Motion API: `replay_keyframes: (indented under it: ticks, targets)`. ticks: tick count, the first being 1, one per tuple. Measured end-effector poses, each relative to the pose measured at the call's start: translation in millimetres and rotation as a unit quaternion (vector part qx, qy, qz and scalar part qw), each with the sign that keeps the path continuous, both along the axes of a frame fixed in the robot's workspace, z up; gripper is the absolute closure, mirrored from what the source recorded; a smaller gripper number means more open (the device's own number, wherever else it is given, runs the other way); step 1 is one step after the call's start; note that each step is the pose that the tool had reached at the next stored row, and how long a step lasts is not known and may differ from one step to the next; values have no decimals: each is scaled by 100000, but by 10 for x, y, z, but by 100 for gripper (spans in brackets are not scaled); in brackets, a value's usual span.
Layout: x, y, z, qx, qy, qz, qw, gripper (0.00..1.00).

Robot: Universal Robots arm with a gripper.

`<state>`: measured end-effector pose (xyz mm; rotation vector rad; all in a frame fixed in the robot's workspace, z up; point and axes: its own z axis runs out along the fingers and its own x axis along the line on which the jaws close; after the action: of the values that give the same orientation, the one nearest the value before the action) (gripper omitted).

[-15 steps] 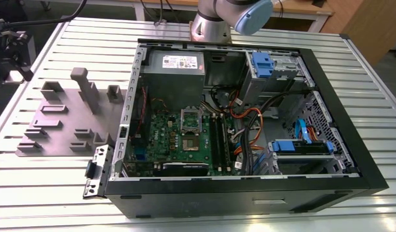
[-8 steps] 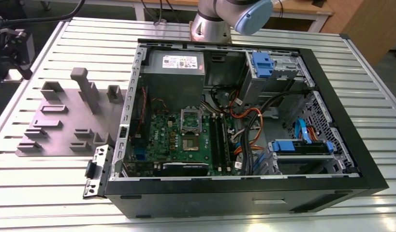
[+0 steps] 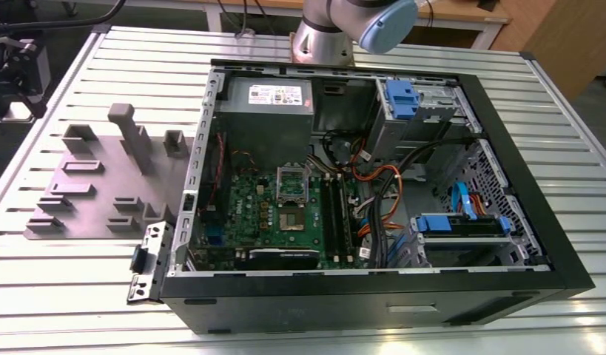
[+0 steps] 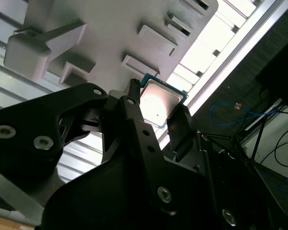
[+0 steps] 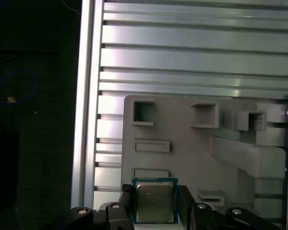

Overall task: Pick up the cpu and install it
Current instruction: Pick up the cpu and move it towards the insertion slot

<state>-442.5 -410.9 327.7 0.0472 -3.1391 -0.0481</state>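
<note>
CPU (image 5: 155, 201): sat squarely between the jaws, pinched by two opposite edges. Showed a silvery-grey lid and a thin greenish rim, flat face turned toward the cameras in both wrist views. Was flanked in the first wrist view by the two black fingers (image 5: 126, 203) of the gripper (image 5: 156, 208), one pressed to each side, jaws closed on the chip with no gap seen at either edge. Appeared likewise in the second wrist view, CPU (image 4: 161, 106) gleaming between the gripper (image 4: 158, 115) tips, one finger (image 4: 180, 127) against the left edge, the other along the right one.

Hung over the near edge of the grey holder plate (image 5: 182, 158), beside its shallow rectangular slots and raised blocks. The chip sat clear of the plate.

Seen in the exterior view: holder plate (image 3: 86, 185) laid on the slatted metal table (image 3: 402, 52), just beside the open computer case (image 3: 382, 303) on the exterior view's left. Lay inside the case the green motherboard (image 3: 273, 218), with the silver socket (image 3: 291, 183) near its middle, uncovered. Rose behind the case, at the table's far side, the arm (image 3: 328, 33).
</note>
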Motion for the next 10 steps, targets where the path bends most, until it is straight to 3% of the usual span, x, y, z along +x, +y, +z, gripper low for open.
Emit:
replay_keyframes:
  ticks: [10]
  targets:
    - [0, 0, 32, 83, 9, -1, 100000, 53]
